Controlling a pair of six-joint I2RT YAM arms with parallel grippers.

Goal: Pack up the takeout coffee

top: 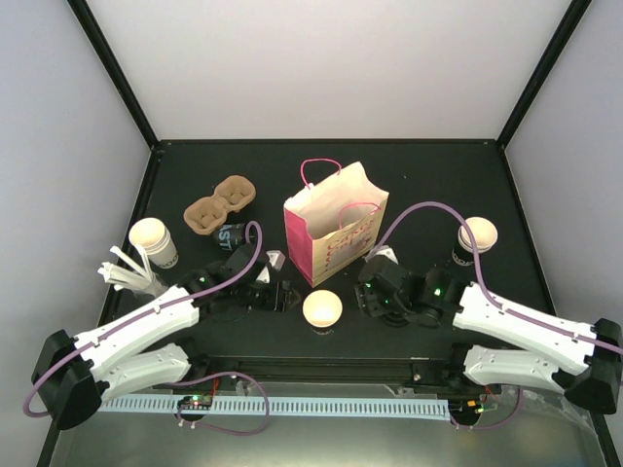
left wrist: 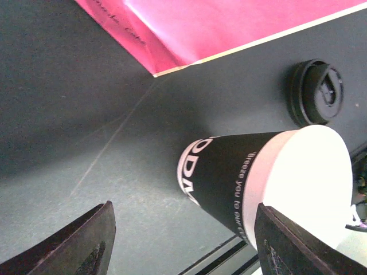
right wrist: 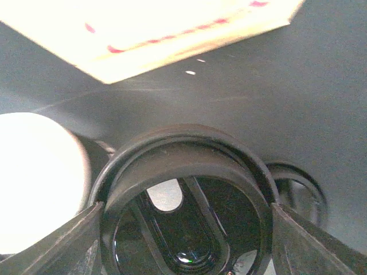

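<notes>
Three takeout coffee cups with cream tops stand on the black table: one at the left [top: 153, 240], one at the right [top: 476, 235], and one at the front centre [top: 322, 309] between my two grippers. The brown pulp tray [top: 219, 204] lies empty at the back left. My left gripper [top: 277, 292] is open. In the left wrist view the centre cup [left wrist: 258, 183] leans past its right finger, and nothing is between the jaws [left wrist: 184, 235]. My right gripper [right wrist: 186, 229] is shut on a black lid [right wrist: 183, 166], with a finger on each side of its rim.
A pink and white paper bag [top: 334, 233] stands open at the table's centre. A second black lid [left wrist: 316, 91] lies flat beyond the centre cup. A dark printed cup [top: 231, 236] sits by the tray. White stirrers [top: 127, 270] lie at the left.
</notes>
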